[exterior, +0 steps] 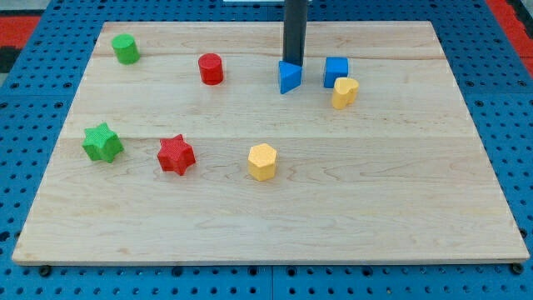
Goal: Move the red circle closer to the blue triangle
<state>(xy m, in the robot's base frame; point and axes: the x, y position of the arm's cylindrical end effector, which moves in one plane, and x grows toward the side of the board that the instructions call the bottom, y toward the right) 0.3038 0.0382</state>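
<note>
The red circle (211, 68) stands near the view's top, left of centre. The blue triangle (289, 77) lies to its right, with a clear gap of board between the two. My dark rod comes down from the view's top edge, and my tip (294, 63) ends just behind the blue triangle's top edge, touching or nearly touching it. The tip is well to the right of the red circle.
A blue cube (336, 71) and a yellow block (345, 92) sit right of the triangle. A green circle (126, 49) is at top left. A green star (102, 142), a red star (176, 154) and a yellow hexagon (262, 162) lie across the wooden board (400, 183).
</note>
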